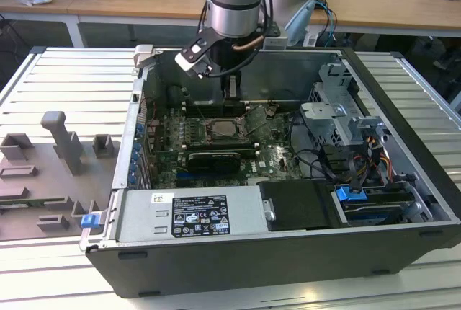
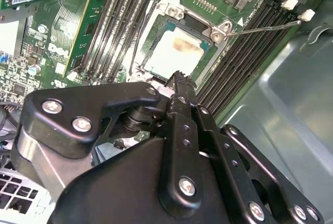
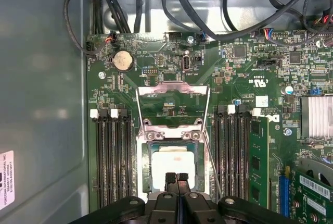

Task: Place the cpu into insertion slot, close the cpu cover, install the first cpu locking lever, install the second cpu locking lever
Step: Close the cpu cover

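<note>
The cpu lies flat in the insertion slot on the green motherboard, its pale top also seen in the second wrist view. The cpu cover stands open, swung up off the slot on its hinge. In the exterior view it is the silvery plate on the exterior view's right of the slot. A thin wire locking lever sticks out unlatched beside the slot. My gripper hovers just over the cpu's edge, fingers shut together and holding nothing.
Long black memory slots flank the socket on both sides. The grey case wall is close on one side, and cable bundles cross beyond the board. A black expansion card and the power supply lie nearer the camera.
</note>
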Motion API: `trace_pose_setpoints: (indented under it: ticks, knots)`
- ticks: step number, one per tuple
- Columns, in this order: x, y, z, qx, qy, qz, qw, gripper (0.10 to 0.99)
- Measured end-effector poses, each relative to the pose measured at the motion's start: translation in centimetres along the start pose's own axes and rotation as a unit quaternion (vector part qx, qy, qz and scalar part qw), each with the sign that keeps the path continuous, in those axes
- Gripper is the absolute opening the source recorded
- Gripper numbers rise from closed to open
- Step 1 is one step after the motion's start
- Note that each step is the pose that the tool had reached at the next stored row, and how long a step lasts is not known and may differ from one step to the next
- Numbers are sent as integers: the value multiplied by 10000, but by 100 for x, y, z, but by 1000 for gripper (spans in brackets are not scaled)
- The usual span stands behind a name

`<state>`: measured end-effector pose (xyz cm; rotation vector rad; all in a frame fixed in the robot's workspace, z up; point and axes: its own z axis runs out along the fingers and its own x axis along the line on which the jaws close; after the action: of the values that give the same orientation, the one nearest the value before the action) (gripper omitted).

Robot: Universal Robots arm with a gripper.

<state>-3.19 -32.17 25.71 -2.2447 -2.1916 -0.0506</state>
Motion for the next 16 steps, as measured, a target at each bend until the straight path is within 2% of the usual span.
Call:
trace_pose_setpoints:
  ticks: [5,11,15,16]
  knots:
    - [0,0,-22,0,1,0,10000,106]
    - [6,5,-192,0,-7,-1,10000,106]
    - [7,15,-183,-3,-6,-2,10000,106]
    - [7,57,-174,-3,-7,-8,10000,106]
